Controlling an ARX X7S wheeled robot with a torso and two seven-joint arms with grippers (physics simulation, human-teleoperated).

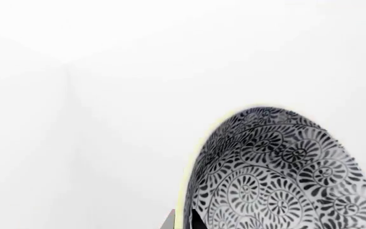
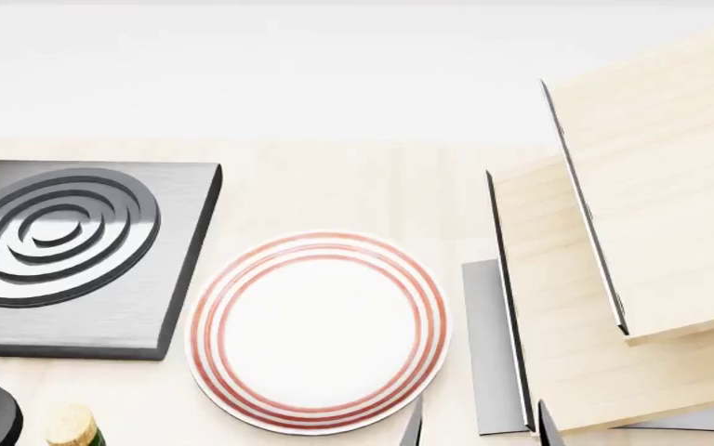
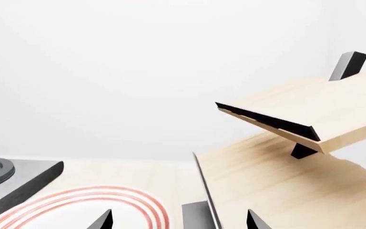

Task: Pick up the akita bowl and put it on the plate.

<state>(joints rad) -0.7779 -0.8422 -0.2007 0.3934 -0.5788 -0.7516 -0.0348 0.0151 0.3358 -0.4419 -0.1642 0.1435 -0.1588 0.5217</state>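
akita bowl [image 1: 278,176] at lower right of left wrist view, close against left gripper, grip state unclear | bowl: white, dense dark floral swirls | right gripper [image 3: 179,220] fingers parted, 4 o'clock of plate [image 2: 317,332]

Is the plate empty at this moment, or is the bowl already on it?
Empty: the plate shows bare white in the head view; the akita bowl appears only in the left wrist view.

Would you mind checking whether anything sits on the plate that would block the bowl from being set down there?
Nothing visible does. The plate lies bare on the table, with the burner beside it and apart. The akita bowl shows only in the left wrist view.
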